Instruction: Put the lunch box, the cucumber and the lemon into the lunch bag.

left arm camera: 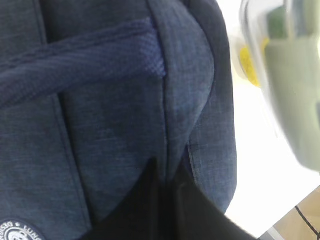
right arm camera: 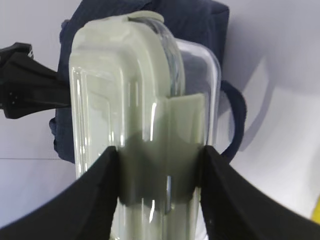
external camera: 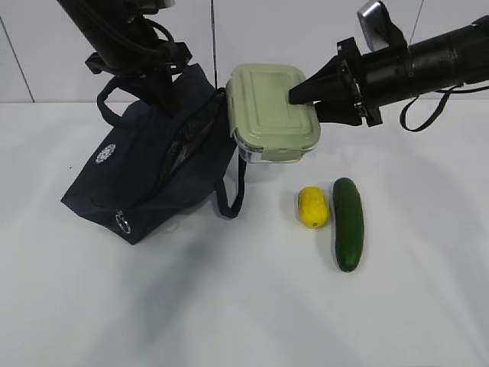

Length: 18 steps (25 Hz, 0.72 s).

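Note:
The navy lunch bag (external camera: 145, 172) lies tilted on the white table with its zipper slit partly open. My left gripper (external camera: 168, 95) is shut on the bag's upper edge and holds it up; in the left wrist view its dark fingers (left arm camera: 150, 200) pinch the fabric (left arm camera: 110, 125). My right gripper (external camera: 300, 98) is shut on the lunch box (external camera: 267, 111) and holds it tilted in the air just right of the bag's top. In the right wrist view the box (right arm camera: 130, 90) sits between the gripper's (right arm camera: 160, 172) fingers. The lemon (external camera: 313, 207) and the cucumber (external camera: 348, 222) lie side by side on the table.
One bag handle (external camera: 229, 200) hangs down onto the table below the box; the other loops up at the back left (external camera: 111, 103). A tiled wall (external camera: 306, 30) stands behind the table. The left arm (right arm camera: 25, 82) shows at the left of the right wrist view.

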Available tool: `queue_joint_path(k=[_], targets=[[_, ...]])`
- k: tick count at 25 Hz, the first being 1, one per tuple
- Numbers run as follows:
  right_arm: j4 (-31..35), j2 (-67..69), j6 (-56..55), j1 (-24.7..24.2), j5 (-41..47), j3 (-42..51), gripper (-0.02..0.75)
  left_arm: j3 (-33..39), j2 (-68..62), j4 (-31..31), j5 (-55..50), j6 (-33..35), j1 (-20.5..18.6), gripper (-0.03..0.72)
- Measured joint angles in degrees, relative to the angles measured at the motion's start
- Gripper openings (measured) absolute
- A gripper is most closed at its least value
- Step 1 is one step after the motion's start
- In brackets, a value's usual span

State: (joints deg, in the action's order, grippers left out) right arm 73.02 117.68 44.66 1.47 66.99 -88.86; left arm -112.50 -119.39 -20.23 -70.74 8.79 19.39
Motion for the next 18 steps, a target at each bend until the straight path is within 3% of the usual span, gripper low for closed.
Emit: queue_joint_path(k=[18], targets=[[1.04, 5.81, 1.93, 3.67, -0.01, -0.2, 0.359, 0.0, 0.0, -4.3, 0.11, -0.62, 0.0, -0.009]])
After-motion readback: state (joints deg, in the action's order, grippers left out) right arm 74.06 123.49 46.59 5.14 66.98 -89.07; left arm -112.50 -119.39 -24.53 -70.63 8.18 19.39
